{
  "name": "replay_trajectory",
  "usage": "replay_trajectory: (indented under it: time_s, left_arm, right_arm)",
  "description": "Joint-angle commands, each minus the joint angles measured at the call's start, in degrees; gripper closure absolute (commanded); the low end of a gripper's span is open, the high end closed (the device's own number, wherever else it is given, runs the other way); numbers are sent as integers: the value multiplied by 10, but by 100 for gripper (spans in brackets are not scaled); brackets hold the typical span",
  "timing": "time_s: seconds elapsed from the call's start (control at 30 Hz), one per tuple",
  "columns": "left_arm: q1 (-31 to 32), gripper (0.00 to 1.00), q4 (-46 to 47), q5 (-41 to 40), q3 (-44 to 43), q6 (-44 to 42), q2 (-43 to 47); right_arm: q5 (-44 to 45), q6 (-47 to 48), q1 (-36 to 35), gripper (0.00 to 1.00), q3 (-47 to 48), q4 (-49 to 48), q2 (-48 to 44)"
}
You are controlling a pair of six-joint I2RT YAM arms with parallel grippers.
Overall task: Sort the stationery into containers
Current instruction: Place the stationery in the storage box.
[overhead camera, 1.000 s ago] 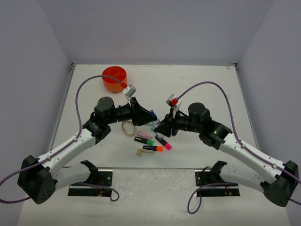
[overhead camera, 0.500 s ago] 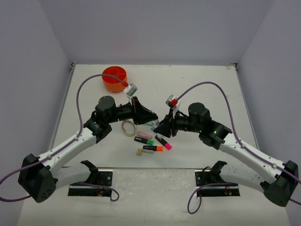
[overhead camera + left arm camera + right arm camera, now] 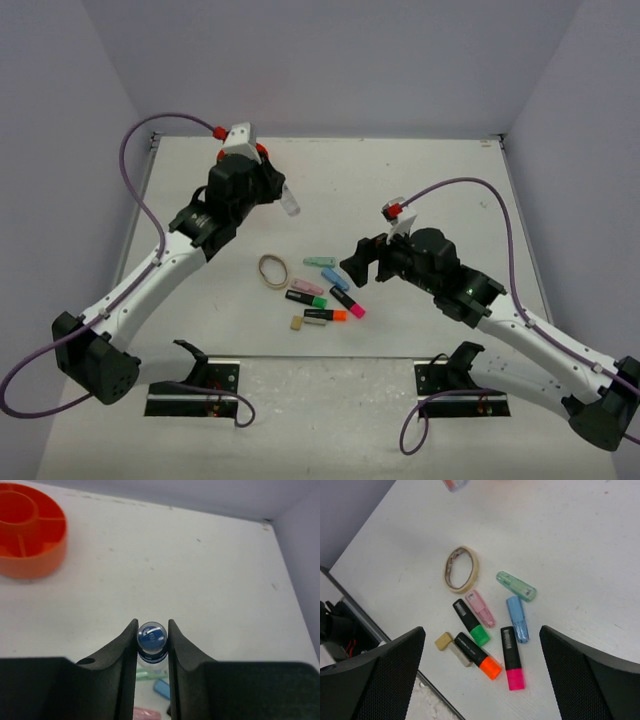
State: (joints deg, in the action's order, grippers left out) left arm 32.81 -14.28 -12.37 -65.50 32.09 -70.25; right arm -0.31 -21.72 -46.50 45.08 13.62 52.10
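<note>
Left gripper [image 3: 152, 626] clenched on the blue-capped bottle [image 3: 151, 639], held aloft near the organiser [image 3: 35, 562], right gripper [image 3: 481, 630] released and wide, over the three highlighters [image 3: 471, 622], pastel pieces [image 3: 516, 586], band [image 3: 461, 569] and eraser [image 3: 443, 641], all lying loose on the table [image 3: 570, 540] well apart from the organiser

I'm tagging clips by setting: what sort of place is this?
Likely a robotics test cell: a white table closed in by plain grey panels, with two robot arms bolted at its near edge.
</note>
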Motion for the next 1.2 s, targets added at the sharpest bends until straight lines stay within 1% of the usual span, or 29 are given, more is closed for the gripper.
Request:
replay_trajectory:
  time_s: [0.0,0.03,0.1,0.2,0.27,0.33,0.43,0.5,0.6,0.73,0.9,1.17]
  left_arm:
    - [-101,100,-51,-117,-121,-24,-94]
    - [-129,100,-47,-112,-146,-22,-116]
    - [-156,100,-33,-122,-173,-22,-155]
    - [-190,100,3,-177,-224,-26,-219]
    - [-205,100,39,-207,-227,-30,-249]
    - [-223,100,49,-199,-237,-27,-278]
    - [-232,100,99,-194,-240,-47,-306]
    - [-236,100,104,-199,-245,-59,-324]
    - [-242,100,112,-201,-240,-62,-340]
    - [-252,100,168,-184,-202,-61,-341]
    - [-260,100,176,-157,-199,-44,-345]
    - [-260,100,162,-166,-181,-25,-363]
  right_arm:
    - [74,-26,-1,1,-10,26,-50]
    - [65,-25,-2,1,-13,27,-58]
    - [53,-25,-2,1,-18,25,-62]
    - [46,-26,-2,1,-26,27,-69]
    - [43,-28,-1,1,-31,26,-74]
    - [38,-30,-2,1,-36,25,-79]
    - [31,-31,-1,1,-43,26,-86]
    - [27,-29,-1,1,-46,30,-87]
    - [26,-24,-2,1,-48,35,-85]
    - [17,-20,-1,1,-45,30,-73]
    - [5,-13,-2,1,-32,28,-53]
    - [-15,-14,-1,1,-32,17,-35]
